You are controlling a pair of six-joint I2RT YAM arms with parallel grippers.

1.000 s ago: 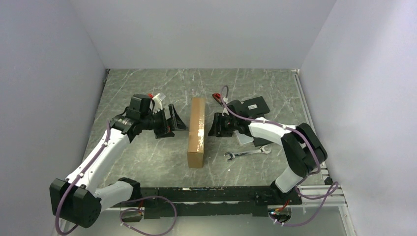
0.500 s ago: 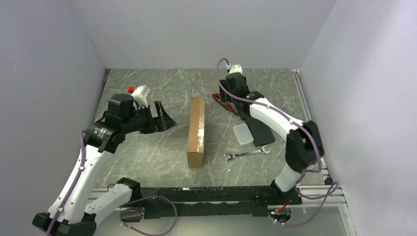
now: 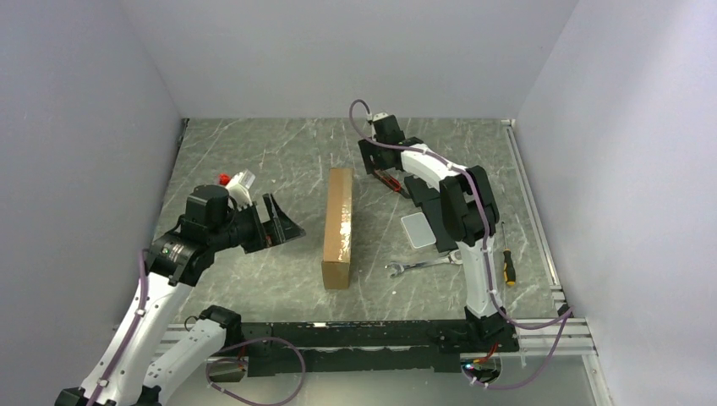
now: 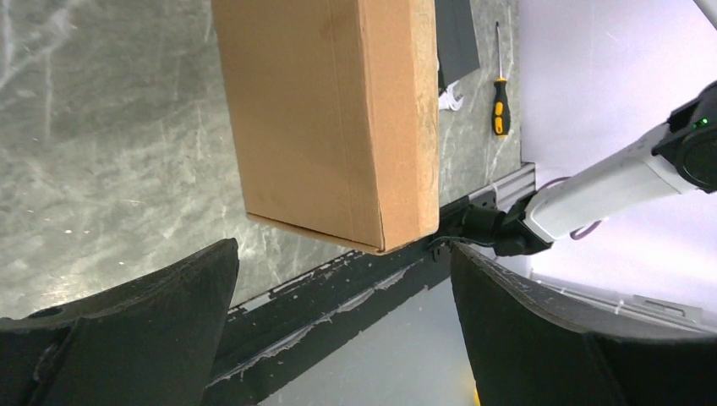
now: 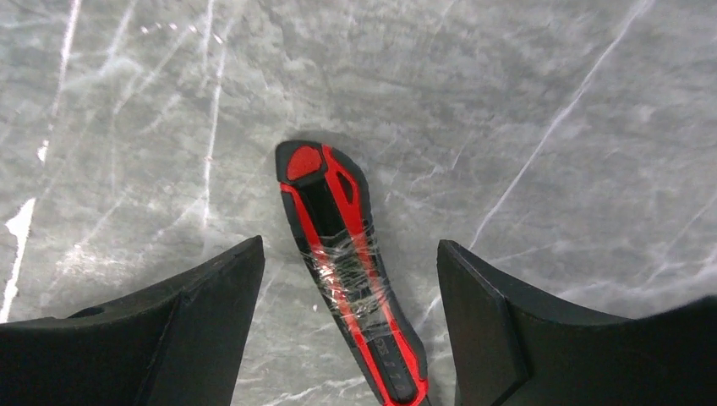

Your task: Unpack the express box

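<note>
The express box [image 3: 338, 227] is a long brown cardboard carton with clear tape, lying shut in the middle of the table. It fills the top of the left wrist view [image 4: 330, 118]. My left gripper [image 3: 283, 222] is open and empty, left of the box and apart from it, with its jaws pointing at it [image 4: 342, 279]. My right gripper [image 3: 369, 161] is open at the back of the table. It hangs over a red and black utility knife [image 3: 389, 179]. In the right wrist view the knife [image 5: 347, 254] lies between the open fingers [image 5: 348, 245], not gripped.
A black flat box [image 3: 444, 222] and a pale flat item [image 3: 418, 228] lie right of the carton. A wrench [image 3: 425, 265] and a yellow-handled screwdriver [image 3: 506, 266] lie nearer the front right. The black base rail [image 3: 363, 334] runs along the near edge.
My right gripper left the carton's right side and swung to the back, over the knife. My left gripper drew back to the left, away from the carton. The carton has not moved.
</note>
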